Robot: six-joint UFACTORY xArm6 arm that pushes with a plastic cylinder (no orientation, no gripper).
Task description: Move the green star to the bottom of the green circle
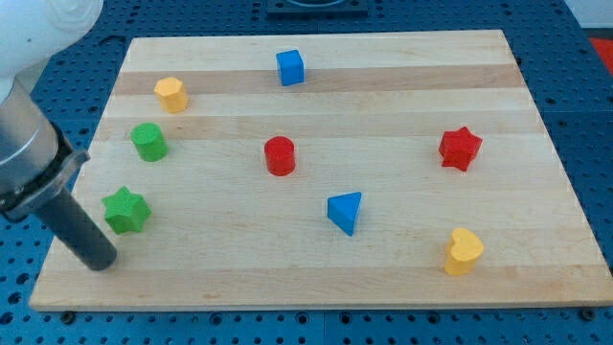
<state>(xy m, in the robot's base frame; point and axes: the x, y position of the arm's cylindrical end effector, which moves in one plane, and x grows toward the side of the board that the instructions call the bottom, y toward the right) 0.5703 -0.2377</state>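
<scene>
The green star (pixel 125 210) lies on the wooden board (pixel 402 86) near its left edge. The green circle (pixel 148 142), a short cylinder, stands above it and slightly to the right, with a gap between them. My tip (pixel 100 261) rests on the board at the lower left, just below and to the left of the green star, close to it but apart from it. The dark rod slants up to the view's left edge.
A yellow hexagon-like block (pixel 171 94) sits above the green circle. A blue cube (pixel 290 67) is at the top middle, a red cylinder (pixel 280 155) in the middle, a blue triangle (pixel 346 212) below it. A red star (pixel 460 148) and a yellow heart (pixel 464 250) are at the right.
</scene>
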